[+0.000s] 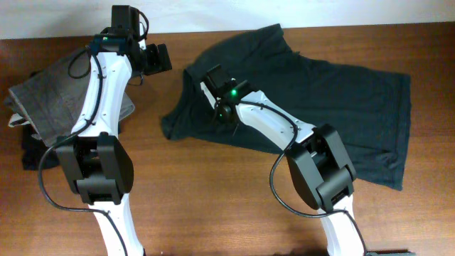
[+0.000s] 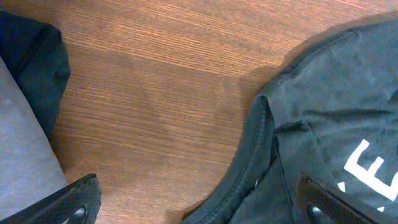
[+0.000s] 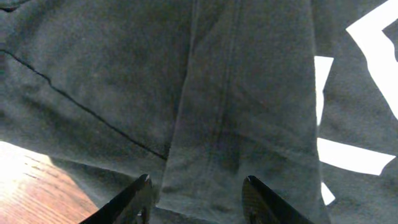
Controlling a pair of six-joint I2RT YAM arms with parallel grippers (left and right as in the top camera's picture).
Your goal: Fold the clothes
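Charcoal knit fills the right wrist view: the T-shirt (image 3: 124,81) lies directly under the right gripper (image 3: 199,199). Its jaws stand partly apart on either side of a doubled strip (image 3: 242,124) with a seam running along it. Nothing looks pinched yet. White lettering (image 3: 348,155) shows at the right edge, and bare wooden table (image 3: 25,186) at the lower left corner.

The cloth looks thin, limp and light. It will likely sag from any single hold and drag across the wood rather than slide as one piece. A seamed or doubled edge, such as this strip, the collar or a sleeve hem, should hold better than a flat single layer.

Seen from overhead, the shirt spreads unfolded from upper centre to the right side of the frame, rumpled at its left end.

Further off, the left gripper (image 2: 202,208) hovers over bare table just left of the shirt's collar edge, jaws spread wide and empty.

At the far left lie grey trousers (image 1: 43,99) on a black garment (image 1: 30,151), both apart from the shirt.
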